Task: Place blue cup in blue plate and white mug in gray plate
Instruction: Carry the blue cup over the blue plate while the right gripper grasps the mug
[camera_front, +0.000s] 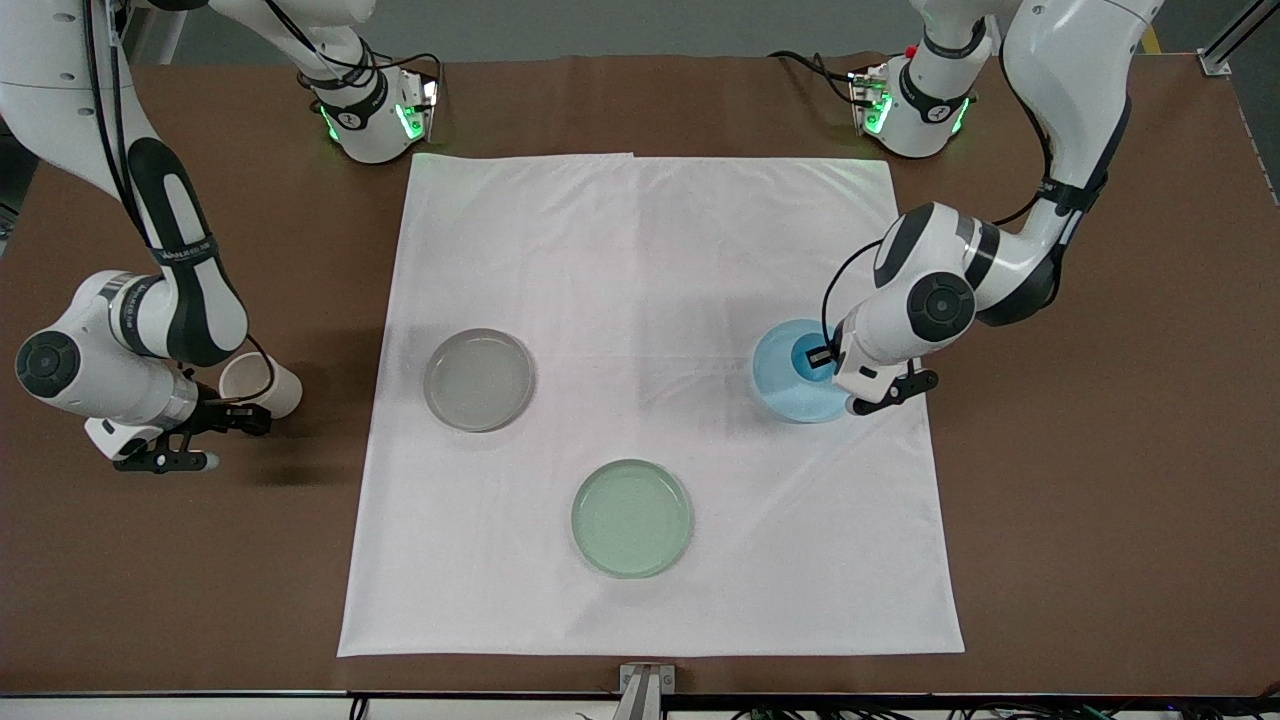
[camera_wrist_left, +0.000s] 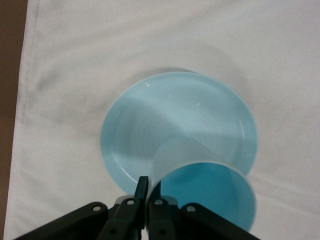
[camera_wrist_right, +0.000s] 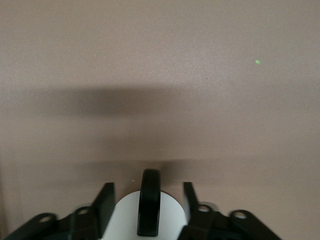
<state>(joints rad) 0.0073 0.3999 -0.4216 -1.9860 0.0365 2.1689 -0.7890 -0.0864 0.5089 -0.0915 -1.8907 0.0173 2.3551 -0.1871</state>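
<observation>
Here the left gripper has its fingers pinched together on the rim of the blue cup, a small pale-blue tapered cup with no handle, held over the blue plate; in the left wrist view the cup's open mouth faces the camera and its long axis runs down toward the plate's floor. In the front view that pair sits at the right of centre, the cup mostly hidden by the left gripper above the blue plate. The right gripper, at the lower left of the front view, straddles the white mug with a finger on each side, and whether it grips is unclear. The cream mug stands upright on the bare brown table, its long axis vertical. The right wrist view alone shows its black loop handle between the fingers. The gray plate lies on the white cloth, left of centre.
</observation>
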